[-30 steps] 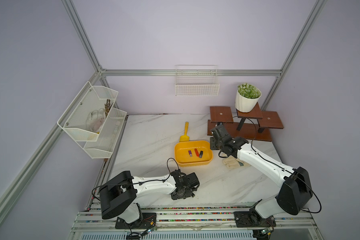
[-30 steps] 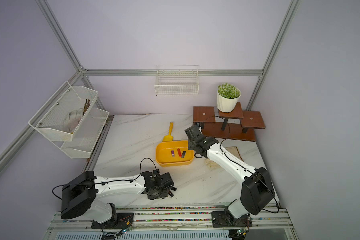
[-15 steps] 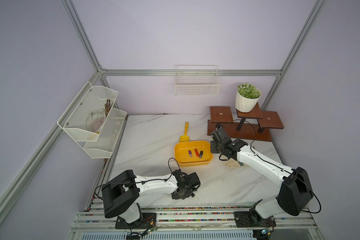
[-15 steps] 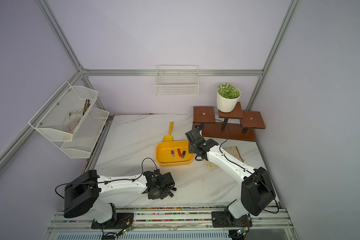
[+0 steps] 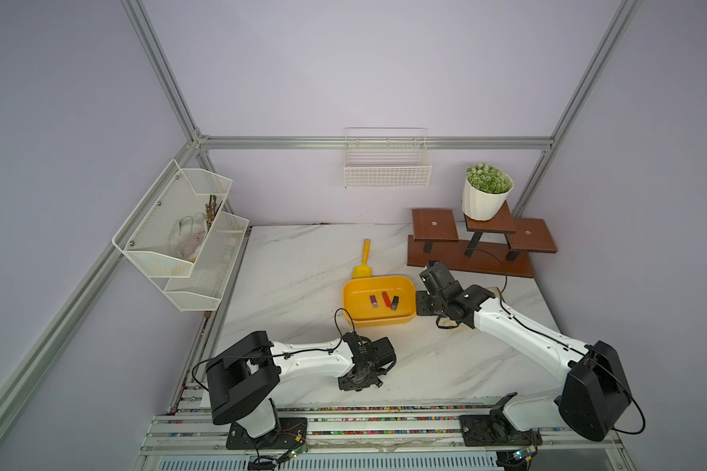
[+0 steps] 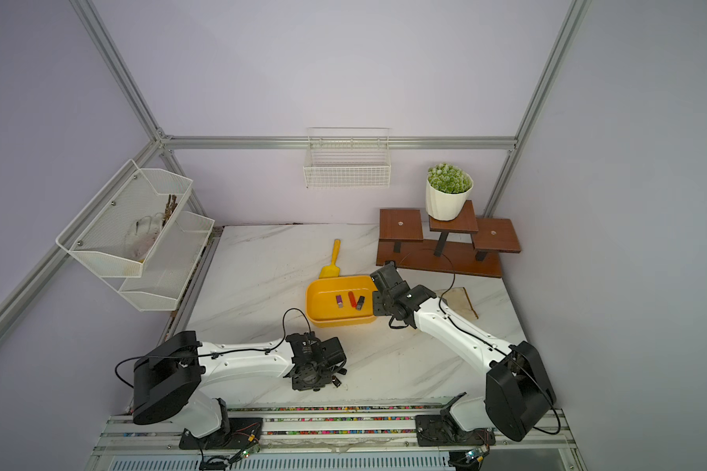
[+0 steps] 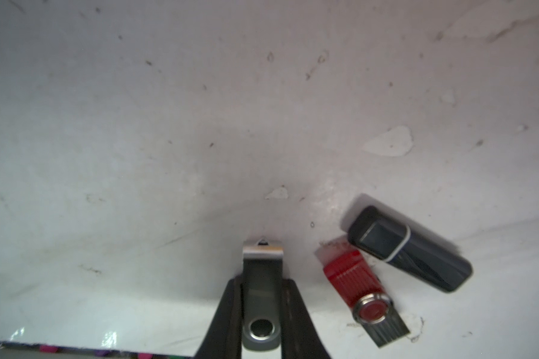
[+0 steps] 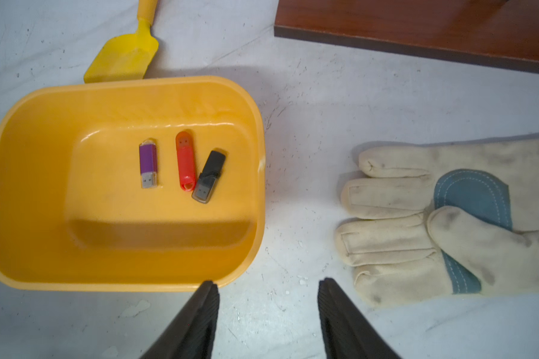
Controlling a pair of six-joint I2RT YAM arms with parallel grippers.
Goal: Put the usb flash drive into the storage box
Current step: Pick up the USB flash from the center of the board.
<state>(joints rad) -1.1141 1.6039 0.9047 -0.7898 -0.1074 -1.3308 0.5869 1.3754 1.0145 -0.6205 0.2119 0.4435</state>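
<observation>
Down at the near edge of the table (image 5: 294, 277), the left gripper (image 7: 262, 281) is clamped on the grey usb flash drive (image 7: 262, 270), lengthwise along its jaws and possibly not yet lifted, storage box (image 5: 378, 321) ahead toward mid-table, right gripper (image 8: 268, 281) half-open and empty beside it.

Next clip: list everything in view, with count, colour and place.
storage box: one, yellow, centre of table
purple drive, orange-red drive, black clear-capped drive: one each, in box
grey swivel drive: one, near table front
red swivel drive, black capped drive: one each, beside it
scoop: one, yellow, behind box
work glove: one, cream-blue, right of box
wooden stand: one, brown, back right
potted plant: one, green, on stand
wire basket: one, white, back wall
mesh rack: one, white, left wall
left tool: shut on grey swivel drive
right tool: open, beside box
</observation>
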